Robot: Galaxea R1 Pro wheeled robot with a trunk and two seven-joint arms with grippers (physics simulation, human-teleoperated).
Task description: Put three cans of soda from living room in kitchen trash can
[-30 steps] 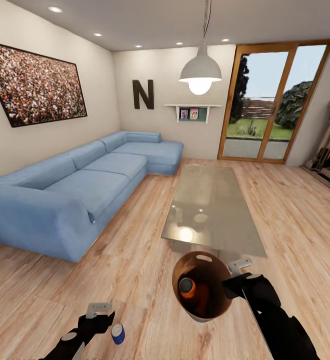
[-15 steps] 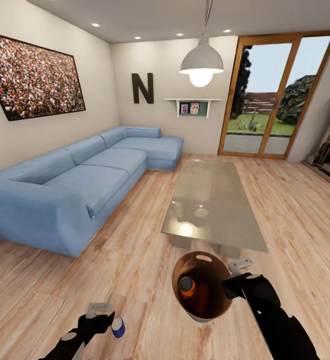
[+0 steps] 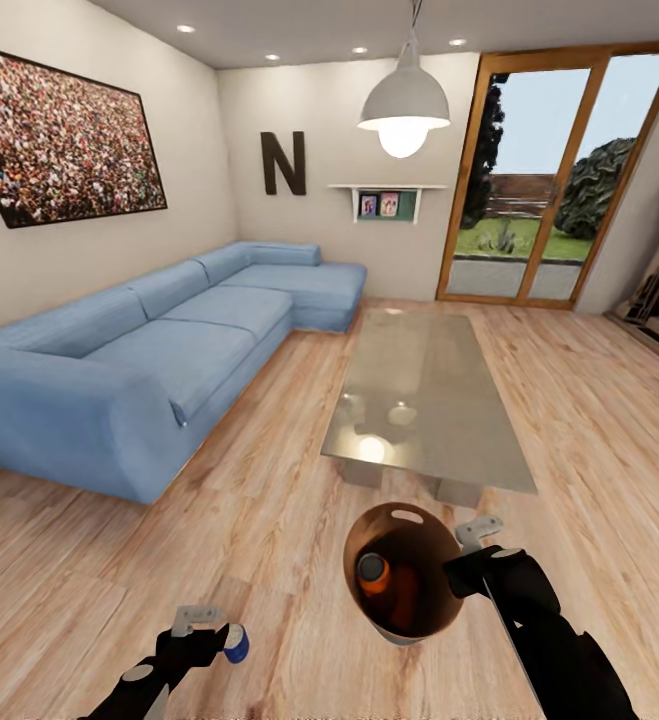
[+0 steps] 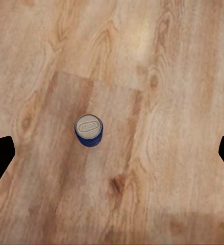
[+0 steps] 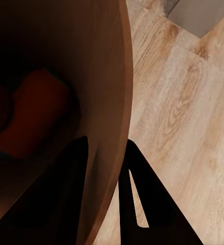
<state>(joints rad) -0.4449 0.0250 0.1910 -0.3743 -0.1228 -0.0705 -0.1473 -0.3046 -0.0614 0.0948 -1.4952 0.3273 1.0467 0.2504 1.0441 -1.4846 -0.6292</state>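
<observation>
Left gripper [image 3: 201,622] hangs low over the wood plank floor [image 3: 269,520], fingers spread wide, gripping nothing; in the left wrist view the fingertips [image 4: 0,158] sit at the frame edges with the blue soda can [image 4: 89,130] upright on the floor between them, well apart from both. That can: dark blue body, silvery grey top with a pull tab, partly hidden behind the left gripper in the head view [image 3: 235,643]. Trash can [image 3: 401,570] is off the floor, pale outside, glossy copper-brown inside, oval handle cutout at the far rim; an orange soda can [image 3: 373,574] lies inside, grey end up. Right gripper [image 3: 472,548] is clamped on the bin's rim, one finger inside the wall and one outside per the right wrist view. Versus a second ago: sofa, glass table [image 3: 421,400] and doors have all shifted up-frame, so the camera has moved; blue can now sits closer to the left gripper in frame.
</observation>
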